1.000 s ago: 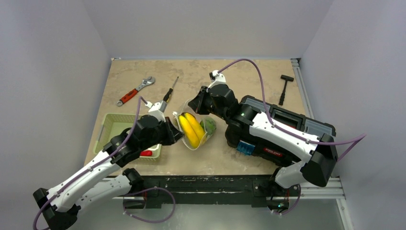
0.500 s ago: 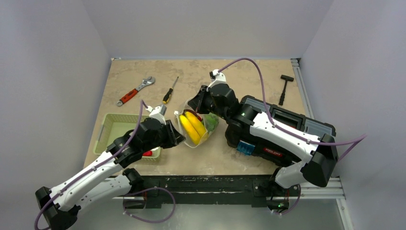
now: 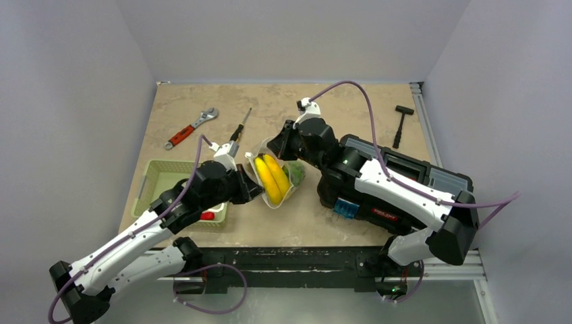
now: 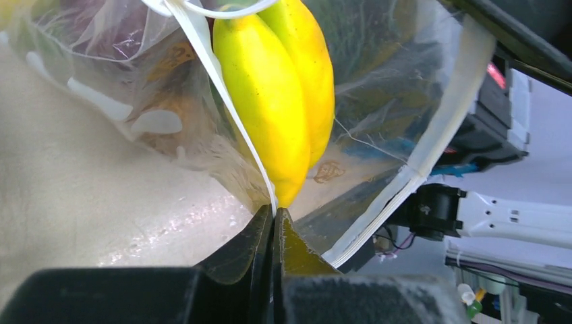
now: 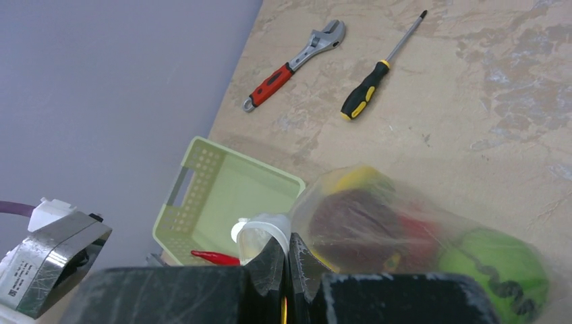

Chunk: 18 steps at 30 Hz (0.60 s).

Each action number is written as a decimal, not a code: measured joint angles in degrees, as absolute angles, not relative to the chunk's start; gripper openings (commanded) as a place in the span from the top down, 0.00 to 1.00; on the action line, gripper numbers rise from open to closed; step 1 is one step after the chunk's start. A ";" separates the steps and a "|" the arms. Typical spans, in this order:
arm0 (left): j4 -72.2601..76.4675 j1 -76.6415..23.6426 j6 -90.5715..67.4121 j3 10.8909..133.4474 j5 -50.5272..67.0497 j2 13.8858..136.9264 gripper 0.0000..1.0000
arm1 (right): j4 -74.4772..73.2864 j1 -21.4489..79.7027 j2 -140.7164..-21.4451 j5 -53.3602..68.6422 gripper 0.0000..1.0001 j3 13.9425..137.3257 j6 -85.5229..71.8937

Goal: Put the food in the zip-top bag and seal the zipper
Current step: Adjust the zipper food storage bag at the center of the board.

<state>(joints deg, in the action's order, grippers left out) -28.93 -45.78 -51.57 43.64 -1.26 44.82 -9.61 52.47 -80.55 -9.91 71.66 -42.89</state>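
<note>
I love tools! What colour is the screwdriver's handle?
The screwdriver handle is black with yellow at both ends, clearest in the right wrist view.

Filled zip-top bag (image 3: pixel 287 196), unsealed, with one chilli outside it.

The clear, crumpled bag sits near the middle of the tabletop (image 3: pixel 324 115), its rim pinched between the closed jaws of the left gripper (image 4: pixel 273 219) on one side and the right gripper (image 5: pixel 287 250) on the other. Inside lie two yellow bananas (image 3: pixel 268 177) side by side, a dark maroon piece (image 5: pixel 354 223), something red (image 5: pixel 418 229) and a green piece (image 3: pixel 295 174) pressed against the film. The zipper (image 4: pixel 432 145) shows as a whitish strip, its two halves spread apart. The long red chilli (image 5: pixel 214 256) lies in the pale green basket (image 3: pixel 162 163) beside the bag.
</note>
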 measured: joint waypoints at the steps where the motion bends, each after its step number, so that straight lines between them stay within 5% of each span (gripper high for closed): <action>1: -28.67 -45.78 -51.92 43.64 -0.60 44.34 1.00 | -9.74 52.47 -80.23 -10.02 1.00 71.64 -42.61; 11: -30.37 -46.17 -59.07 44.71 0.67 32.58 1.00 | -11.09 53.52 -78.50 -11.33 1.00 71.61 -35.11; 18: -30.44 -46.19 -62.67 42.44 0.58 35.03 1.00 | -17.74 57.84 -82.02 -13.89 0.97 74.35 -27.55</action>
<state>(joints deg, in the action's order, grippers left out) -30.44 -46.19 -62.67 42.44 0.58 35.03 -17.74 57.84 -82.02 -13.89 74.35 -27.55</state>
